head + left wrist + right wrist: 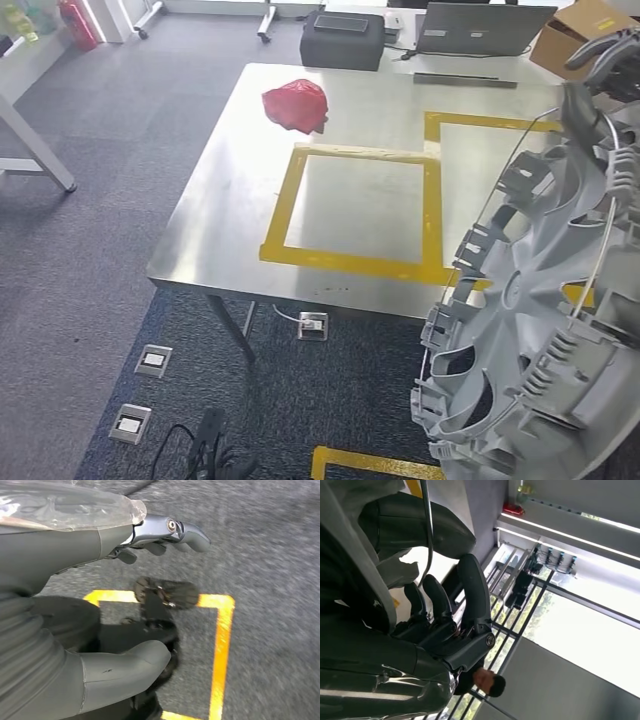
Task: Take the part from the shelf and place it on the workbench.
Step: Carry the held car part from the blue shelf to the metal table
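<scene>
Held by right hand [444, 625] at rim: grey wheel cover [528, 330], short of surface [226, 200]. Likely light, thin, brittle clips. Left hand [113, 600] released.

Left hand [124, 600]: grey ribbed cover, thick grey thumb, darker screw-jointed fingers [188, 532].

The left hand [124, 595] hangs empty, fingers apart, over grey carpet [271, 555] — yellow floor tape [222, 645] marks a corner below.
</scene>
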`<act>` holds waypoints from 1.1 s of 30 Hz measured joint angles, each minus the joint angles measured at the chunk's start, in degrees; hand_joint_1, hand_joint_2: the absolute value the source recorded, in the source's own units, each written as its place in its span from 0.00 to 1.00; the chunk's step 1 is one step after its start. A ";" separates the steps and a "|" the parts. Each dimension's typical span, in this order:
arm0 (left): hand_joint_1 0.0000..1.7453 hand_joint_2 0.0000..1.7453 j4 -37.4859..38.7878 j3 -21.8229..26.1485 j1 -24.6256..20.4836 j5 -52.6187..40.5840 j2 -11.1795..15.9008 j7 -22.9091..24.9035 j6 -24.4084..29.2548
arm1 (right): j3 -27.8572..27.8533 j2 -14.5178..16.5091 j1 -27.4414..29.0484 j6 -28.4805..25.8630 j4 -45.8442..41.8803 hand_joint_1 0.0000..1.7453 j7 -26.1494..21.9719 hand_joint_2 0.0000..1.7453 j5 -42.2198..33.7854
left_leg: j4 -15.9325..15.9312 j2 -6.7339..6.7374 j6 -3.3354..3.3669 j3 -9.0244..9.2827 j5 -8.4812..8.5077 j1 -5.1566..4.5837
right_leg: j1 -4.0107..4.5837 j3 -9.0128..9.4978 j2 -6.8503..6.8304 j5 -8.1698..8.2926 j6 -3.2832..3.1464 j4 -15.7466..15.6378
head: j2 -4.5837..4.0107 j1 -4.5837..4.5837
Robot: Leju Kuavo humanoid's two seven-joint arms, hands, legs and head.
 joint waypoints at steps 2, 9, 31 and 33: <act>0.00 1.00 0.00 0.00 0.40 0.29 -0.12 0.59 0.15 | 0.80 0.00 -1.34 -0.44 1.05 1.00 -0.40 1.00 -0.62 | -0.86 -0.03 0.50 1.06 -0.22 0.34 | -0.04 -0.52 -0.11 -1.21 0.57 1.75 | 0.00 0.17; 0.00 1.00 0.00 0.00 1.21 0.43 -0.61 0.92 0.22 | 3.21 0.04 -2.81 -0.79 3.89 1.00 -0.55 1.00 -1.12 | -1.10 -0.39 0.87 4.13 -2.35 0.55 | -0.48 -8.68 -0.25 -0.83 1.54 12.66 | 0.00 0.44; 0.00 1.00 0.04 0.00 1.37 0.45 -0.54 0.97 0.22 | 5.94 0.04 -4.26 -0.93 6.59 1.00 -0.70 1.00 -1.19 | -0.65 -0.02 -0.08 0.32 0.35 0.07 | -0.13 0.41 0.02 0.08 0.34 -0.53 | 0.00 0.03; 0.00 1.00 0.04 0.00 1.40 0.45 -0.53 0.97 0.22 | 5.90 0.04 -4.42 -0.97 6.70 1.00 -0.72 1.00 -1.19 | -1.30 0.01 0.41 1.22 0.15 0.39 | -0.23 -0.78 -0.09 -1.56 0.89 2.39 | 0.00 0.20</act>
